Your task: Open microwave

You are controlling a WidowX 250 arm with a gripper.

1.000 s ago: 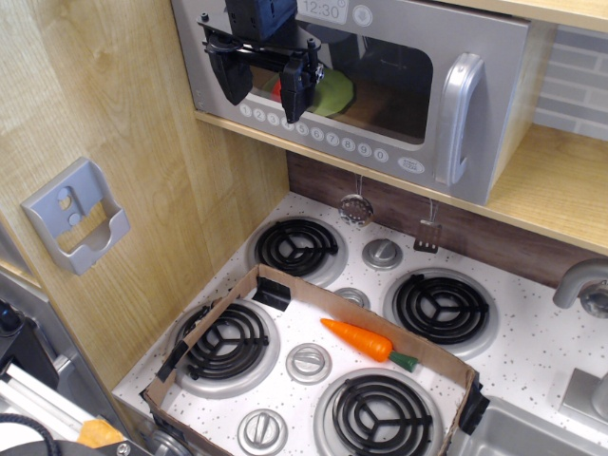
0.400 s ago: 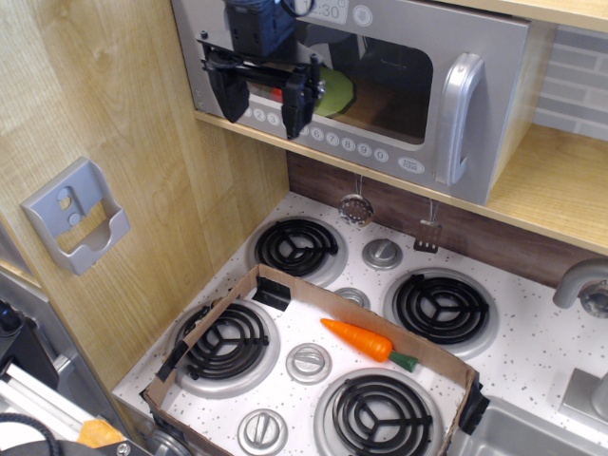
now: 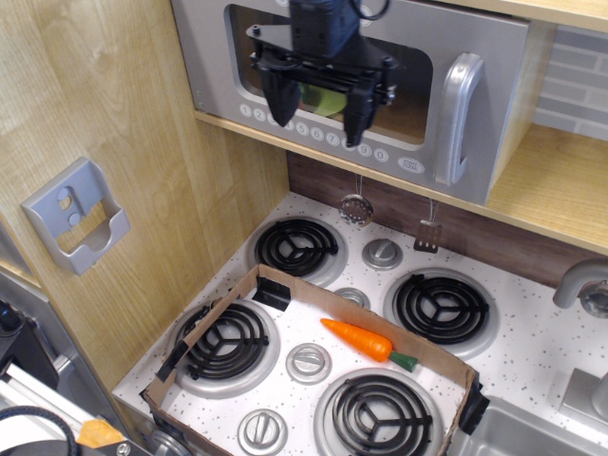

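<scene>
The wooden wall panel (image 3: 142,142) fills the left side and carries a grey wall holder (image 3: 76,214). Below it, the speckled white stovetop (image 3: 532,332) carries 4 black coil burners and several round silver knobs. The microwave (image 3: 494,57) sits on the wooden shelf (image 3: 551,180) at the top of the view, above the stovetop, with its door shut; the vertical grey handle (image 3: 458,114) stands at the right edge of the door, and a row of round number buttons (image 3: 318,133) runs under the window. A cardboard tray (image 3: 247,285) lies across the front burners and holds an orange carrot (image 3: 366,342). The black gripper (image 3: 318,100) hangs in front of the door window, left of the handle and apart from it, with its 2 fingers spread wide and gripping nothing. A green object (image 3: 323,98) shows through the window between the fingers. A ladle (image 3: 355,207) and a spatula (image 3: 428,233) hang on the dark back panel under the shelf.
</scene>
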